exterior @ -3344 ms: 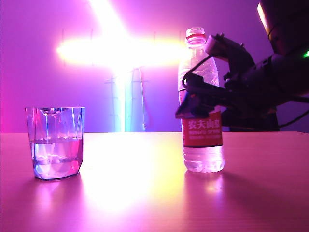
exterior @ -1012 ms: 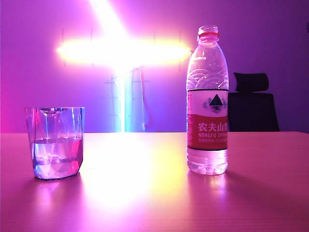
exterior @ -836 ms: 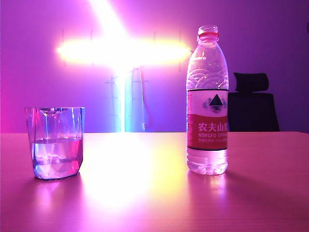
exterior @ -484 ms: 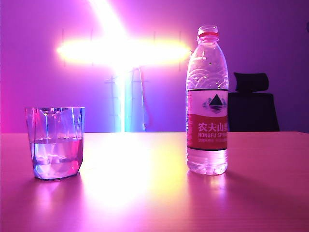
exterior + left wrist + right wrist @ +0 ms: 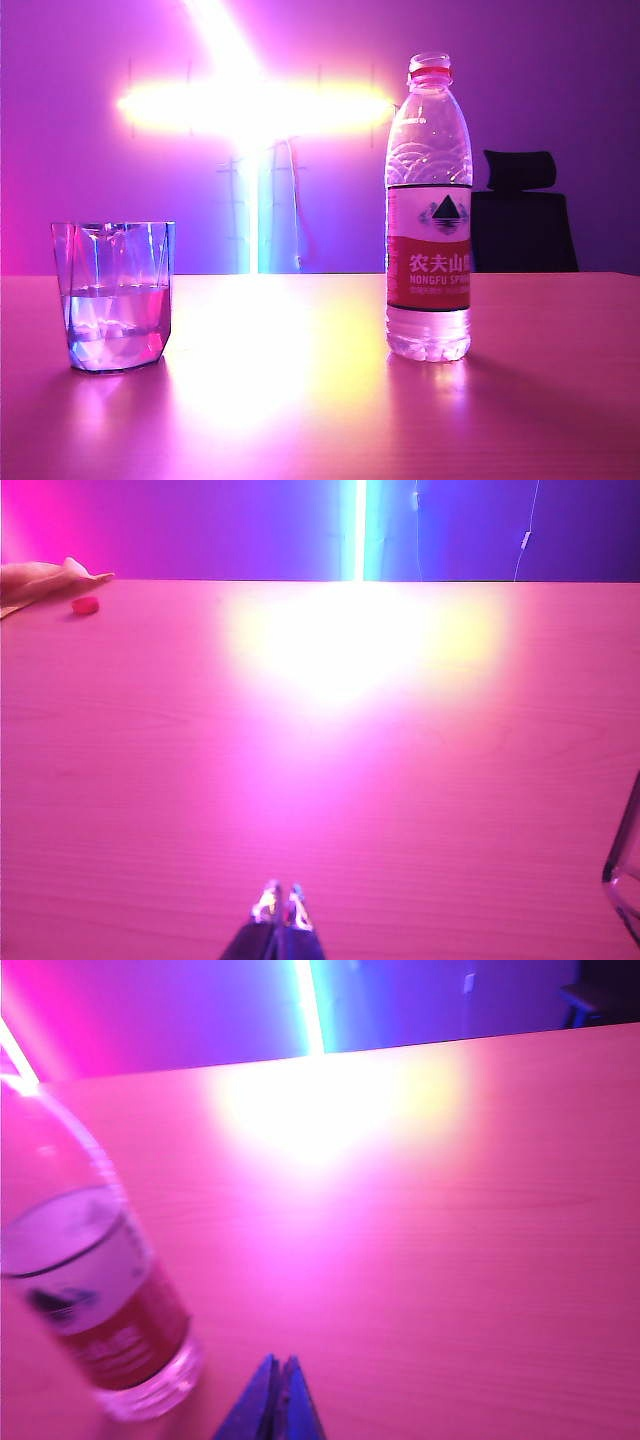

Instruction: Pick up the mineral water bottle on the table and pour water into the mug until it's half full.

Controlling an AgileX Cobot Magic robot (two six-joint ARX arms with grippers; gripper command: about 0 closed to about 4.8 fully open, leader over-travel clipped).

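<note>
Both grippers, left and right, pinched together, empty; mug edge-cropped; mineral water bottle blurred.

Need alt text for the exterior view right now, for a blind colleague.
A mineral water bottle stands upright, uncapped, right of centre on the table; a mug holding some water sits apart at left. No claw shows here; a dark chair stands behind.

On the table stood one bottle, one mug, and one red cap; two closed grippers hung above it.
</note>
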